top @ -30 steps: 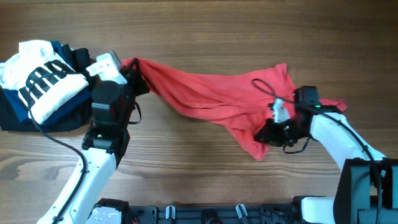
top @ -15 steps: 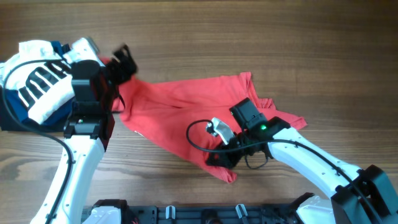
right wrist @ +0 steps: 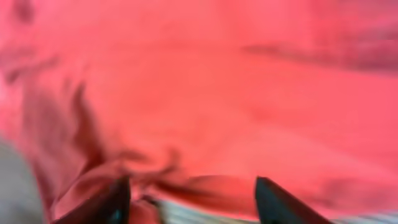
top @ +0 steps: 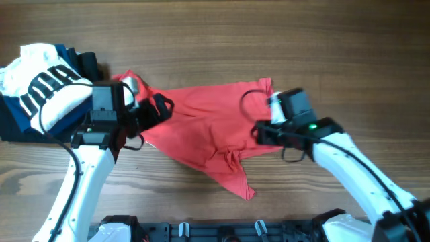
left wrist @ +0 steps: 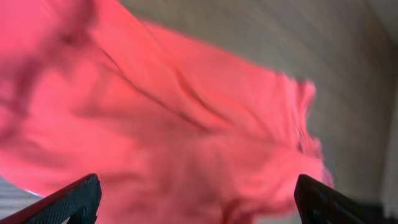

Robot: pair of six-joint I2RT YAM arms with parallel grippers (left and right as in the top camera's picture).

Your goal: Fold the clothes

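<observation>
A red garment (top: 201, 121) lies crumpled across the middle of the wooden table, with a pointed corner reaching toward the front edge. My left gripper (top: 163, 106) hovers over its left edge. Its fingers stand wide apart, with nothing between them. In the left wrist view the red garment (left wrist: 186, 112) fills most of the frame beyond the gripper (left wrist: 199, 205). My right gripper (top: 257, 132) sits at the cloth's right edge. The right wrist view is blurred and shows the gripper (right wrist: 196, 202) with its fingers apart above the red garment (right wrist: 205, 81), not pinching it.
A pile of clothes (top: 44, 91) sits at the far left, a white piece with black stripes on top of dark blue ones, close behind the left arm. Bare table (top: 336, 54) lies to the back and right. A black rail (top: 215, 228) runs along the front edge.
Both grippers have opened and let go of the red garment, which now lies on the table. The left gripper moved forward and right over it. The right gripper drew back to its right edge.
</observation>
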